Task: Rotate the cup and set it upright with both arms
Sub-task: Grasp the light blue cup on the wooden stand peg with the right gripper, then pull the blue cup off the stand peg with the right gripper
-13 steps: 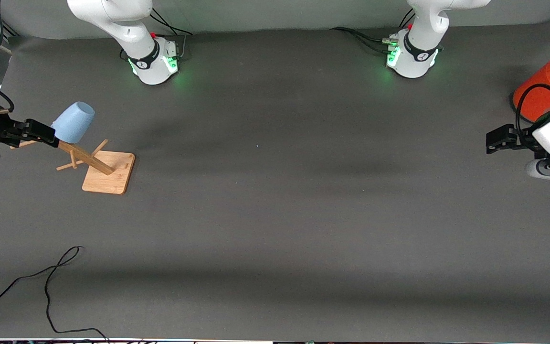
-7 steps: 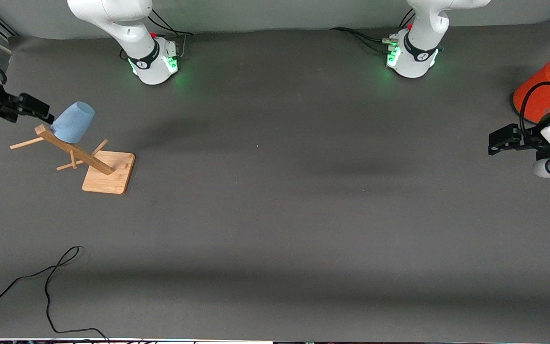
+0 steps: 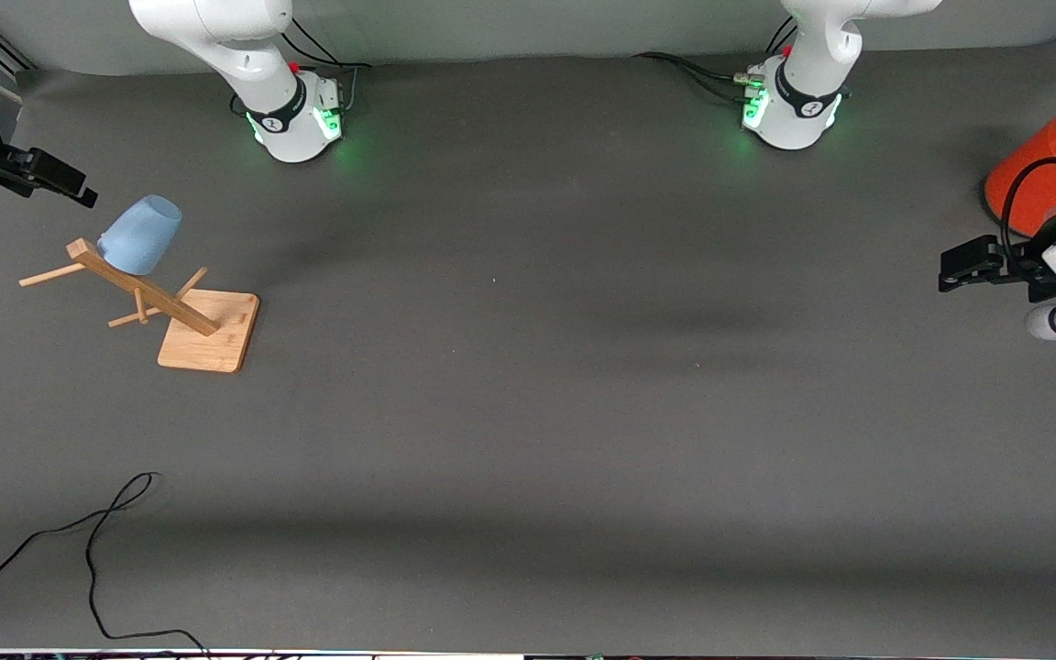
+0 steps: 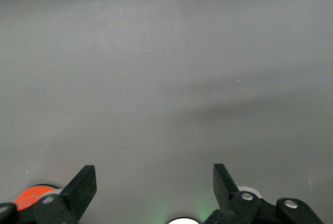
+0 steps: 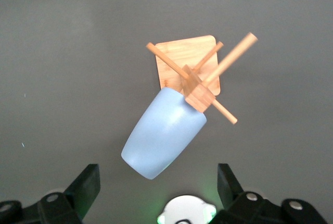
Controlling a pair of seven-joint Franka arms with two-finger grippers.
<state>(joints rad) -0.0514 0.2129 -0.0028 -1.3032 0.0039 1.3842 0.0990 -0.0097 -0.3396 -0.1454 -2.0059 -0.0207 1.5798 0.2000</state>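
The pale-blue cup point(image 3: 139, 236) hangs mouth-down and tilted on a peg of a wooden rack point(image 3: 145, 295), at the right arm's end of the table. In the right wrist view the cup point(image 5: 164, 130) points its closed base up at me, with the rack point(image 5: 200, 86) under it. My right gripper point(image 3: 81, 192) hovers above the cup, open and empty, clear of it; its fingers point(image 5: 86, 185) stand wide apart. My left gripper point(image 3: 948, 273) is open and empty over the left arm's end of the table; its fingers point(image 4: 83, 185) frame bare mat.
A big orange can point(image 3: 1041, 174) with a grey lid stands at the left arm's end, beside the left gripper. The rack's square wooden base point(image 3: 212, 335) rests on the grey mat. A loose black cable point(image 3: 97, 541) lies near the front edge.
My right gripper has drawn sideways from the cup's rim, away from the rack. The cup stays on its peg. The left gripper has barely shifted.
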